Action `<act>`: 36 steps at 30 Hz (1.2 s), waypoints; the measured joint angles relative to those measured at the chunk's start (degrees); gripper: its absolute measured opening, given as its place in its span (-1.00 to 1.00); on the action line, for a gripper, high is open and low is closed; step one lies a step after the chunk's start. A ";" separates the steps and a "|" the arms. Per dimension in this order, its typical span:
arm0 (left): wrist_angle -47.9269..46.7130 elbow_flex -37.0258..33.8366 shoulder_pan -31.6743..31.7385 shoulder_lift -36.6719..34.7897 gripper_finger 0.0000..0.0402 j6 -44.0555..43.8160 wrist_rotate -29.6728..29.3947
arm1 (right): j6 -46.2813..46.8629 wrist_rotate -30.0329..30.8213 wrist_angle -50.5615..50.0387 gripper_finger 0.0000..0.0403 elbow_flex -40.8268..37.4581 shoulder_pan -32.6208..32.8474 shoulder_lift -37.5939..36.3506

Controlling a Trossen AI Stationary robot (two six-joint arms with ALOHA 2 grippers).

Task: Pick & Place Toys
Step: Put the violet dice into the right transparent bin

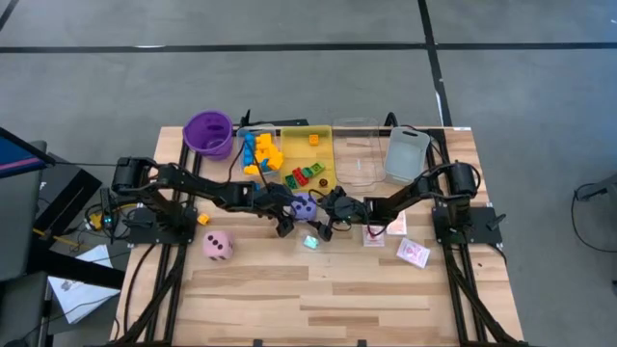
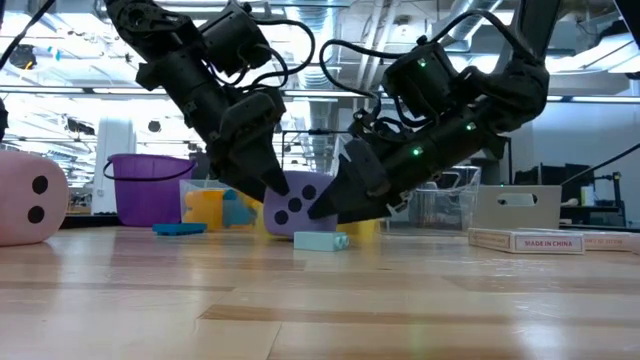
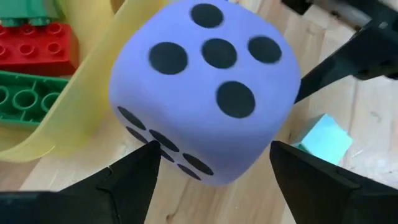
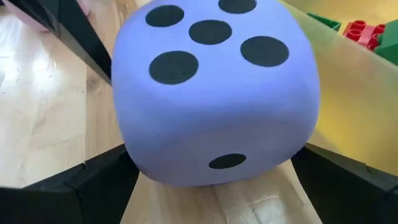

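Observation:
The purple die (image 1: 305,205) is at the table's middle, five-dot face up, just in front of the yellow tray (image 1: 323,154). My left gripper (image 3: 211,155) reaches it from the table's left and is shut on it. From the right, my right gripper (image 4: 211,168) stands open with a finger on either side of the die (image 4: 214,93); I cannot tell whether they touch it. In the low view both grippers slant down to the die (image 2: 297,205). A light-blue block (image 1: 310,241) lies just in front of it, and the pink die (image 1: 219,245) sits at the near left. My left gripper pinches the purple die between its two fingers, on two opposite side faces high up (image 3: 140,134). The fingers slant down from the table's left. The die stays upright, its underside at or just above the tabletop; I cannot tell which.
The yellow tray holds red, green and orange blocks; blue and yellow blocks (image 1: 258,152) are piled beside it. A purple cup (image 1: 208,133), a clear tray (image 1: 355,159) and a grey tray (image 1: 407,154) line the far edge. Cards (image 1: 413,253) lie at the right; the near half is bare wood.

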 joint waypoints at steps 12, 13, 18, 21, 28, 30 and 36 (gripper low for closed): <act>-0.32 0.06 0.00 0.00 0.48 0.00 -0.20 | 4.66 -0.14 1.24 0.95 -0.07 -0.01 0.00; -0.26 0.06 0.00 0.00 0.48 0.02 -0.16 | 4.46 -0.15 1.10 0.95 -0.07 0.09 0.00; -0.32 0.06 0.00 0.00 0.48 0.01 -0.01 | 3.02 -0.15 0.87 0.96 -0.07 0.12 0.00; -0.30 0.06 0.00 0.00 0.48 0.02 0.15 | 1.65 -0.13 0.80 0.98 -0.07 0.09 0.00; 1.54 0.06 -0.34 0.00 0.48 2.80 3.01 | 2.80 -0.34 1.15 0.98 -0.09 0.09 0.00; 2.04 0.06 -0.33 0.00 0.48 3.26 3.03 | 3.25 -0.32 1.17 0.98 -0.09 0.09 0.00; 2.25 0.06 0.00 0.00 0.48 3.10 3.04 | 3.86 -0.75 1.25 0.98 -0.09 0.06 0.00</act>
